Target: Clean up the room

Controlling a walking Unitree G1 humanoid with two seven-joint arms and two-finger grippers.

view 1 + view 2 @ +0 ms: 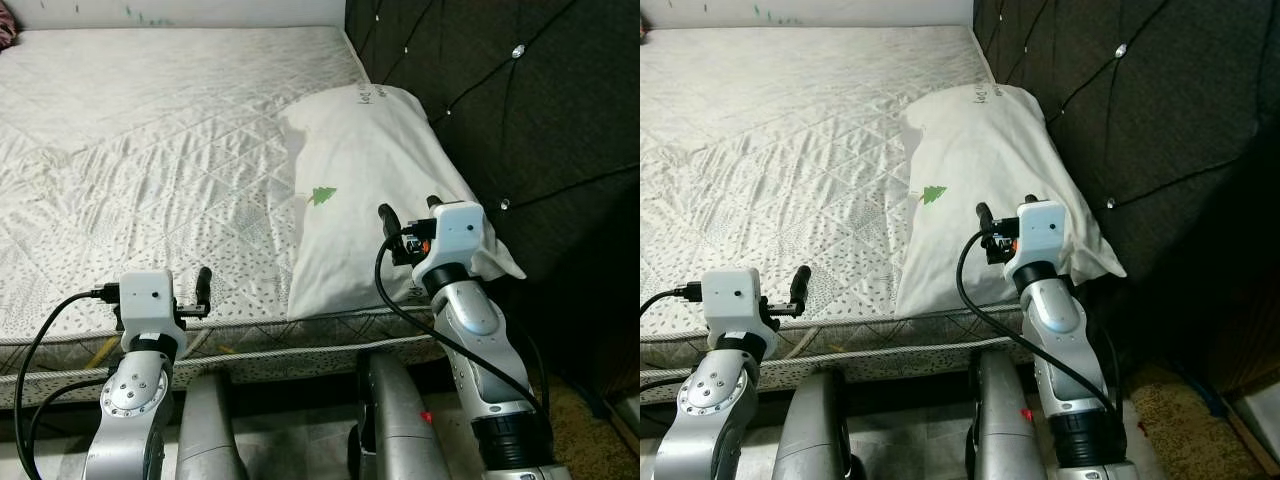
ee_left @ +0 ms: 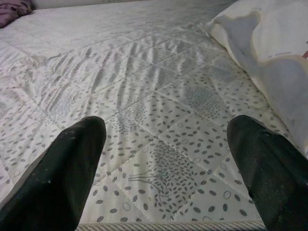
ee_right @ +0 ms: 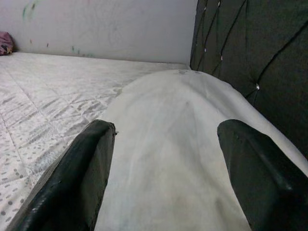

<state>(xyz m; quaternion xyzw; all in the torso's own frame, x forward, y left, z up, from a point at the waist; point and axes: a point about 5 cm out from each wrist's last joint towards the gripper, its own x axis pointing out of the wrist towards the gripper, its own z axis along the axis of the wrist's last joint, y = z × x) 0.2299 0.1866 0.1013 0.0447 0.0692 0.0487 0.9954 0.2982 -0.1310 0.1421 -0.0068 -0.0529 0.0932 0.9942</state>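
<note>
The soft white pillow [image 1: 365, 190] on the quilted white mattress [image 1: 150, 150] looks light and floppy, so the right gripper [image 3: 161, 178], fingers spread, should pinch its near edge.

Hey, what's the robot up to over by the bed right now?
The robot stands at the edge of a bare quilted mattress. Its right gripper, fingers open, hovers over the near end of a white pillow lying against the dark tufted headboard. Its left gripper, also open, is held over the mattress edge and holds nothing. Nothing is grasped yet.
</note>
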